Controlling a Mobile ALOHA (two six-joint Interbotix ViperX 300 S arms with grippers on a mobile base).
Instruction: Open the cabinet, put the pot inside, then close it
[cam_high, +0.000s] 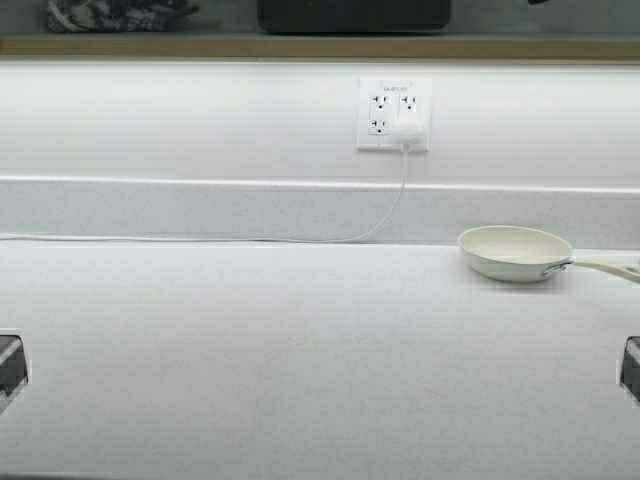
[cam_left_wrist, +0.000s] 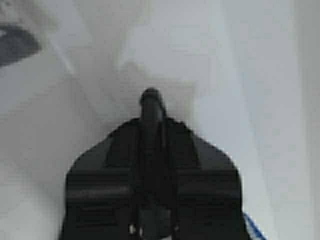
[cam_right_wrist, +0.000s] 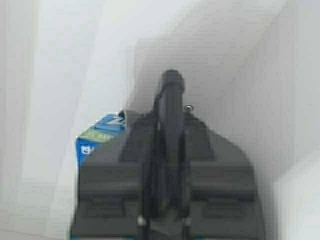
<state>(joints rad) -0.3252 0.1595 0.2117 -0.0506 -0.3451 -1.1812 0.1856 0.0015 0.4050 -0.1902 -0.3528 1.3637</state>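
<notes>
Looks barely started: no pot or cabinet anywhere, just a small cream long-handled frying pan (cam_high: 515, 253) on the white table (cam_high: 300, 350). Left gripper (cam_left_wrist: 151, 100) closed on a dark handle, right gripper (cam_right_wrist: 171, 82) closed on one too, both parked low.

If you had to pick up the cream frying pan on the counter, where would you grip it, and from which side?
Probably the long handle of the frying pan: it sticks out toward the robot's right, lying roughly level over the counter. Come down from above with the right arm, jaws across the handle's width.

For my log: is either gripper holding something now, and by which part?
Each gripper holds a dark handle. The left gripper and the right gripper are both partly open with a handle between the fingers. The pan sits alone on the counter; no pot is in view.
</notes>
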